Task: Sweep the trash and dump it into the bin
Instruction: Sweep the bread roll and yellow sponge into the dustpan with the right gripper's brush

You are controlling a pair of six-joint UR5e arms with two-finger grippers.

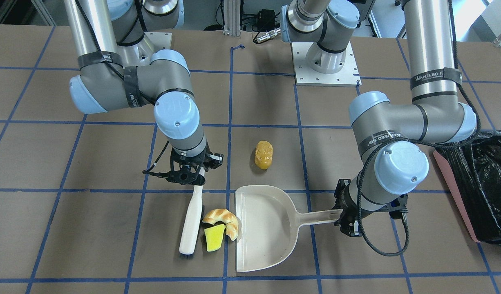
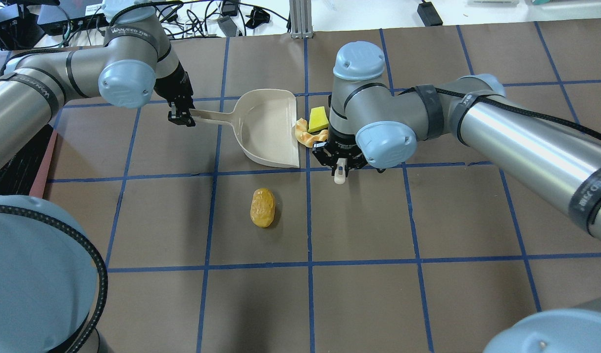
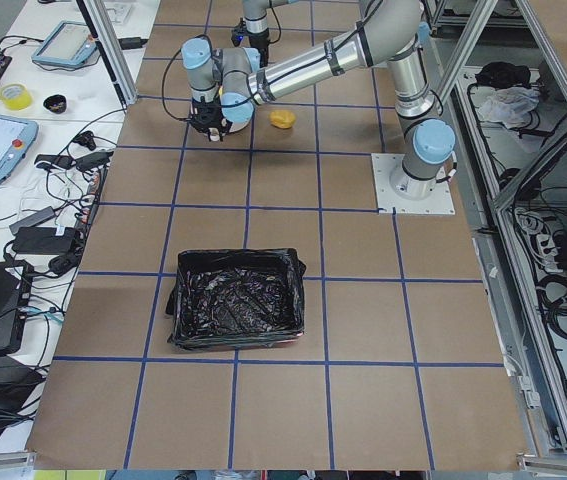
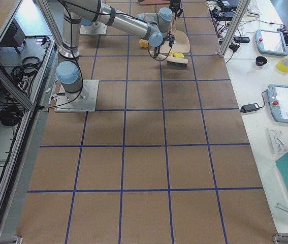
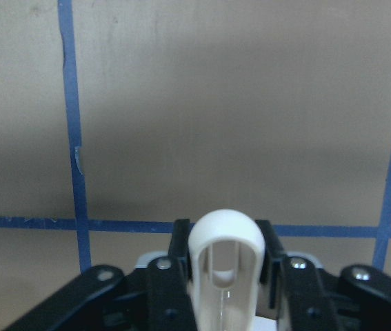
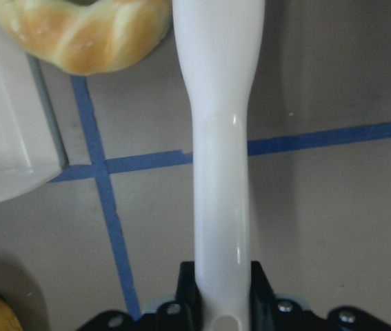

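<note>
You are working the sweeping step. The right gripper (image 1: 198,173) is clamping the upper end of the white brush (image 1: 190,228), and the left gripper (image 1: 340,215) is pinching the end of the beige dustpan (image 1: 271,237) handle. Each one is closed on its tool.

In the front-facing view the brush is lying across the tabletop (image 1: 91,228) at 9 o'clock from the pan's open lip. The croissant piece (image 1: 224,219) and the yellow wedge (image 1: 213,239) are sitting between the two. The croissant is right against the lip, though I cannot tell whether it is touching. The wedge is just beside the brush.

To do this well, you should be driving the brush straight toward 3 o'clock with its bristle end pressed to the tabletop, so the spongy wedge is not slipping underneath. The left arm should be bearing the lip down flat, because any gap there would probably catch the croissant's curved end and push the pan back. Go slowly, as light pieces are likely to skip sideways past the brush's ends.

The golden roll (image 1: 263,154) is lying at 12 o'clock from the pan, well apart from it, so this stroke is not reaching it. It is calling for its own pass, with pan or brush repositioned. The pink bin (image 1: 452,192) with its black liner is waiting at 3 o'clock, beyond the left arm.
</note>
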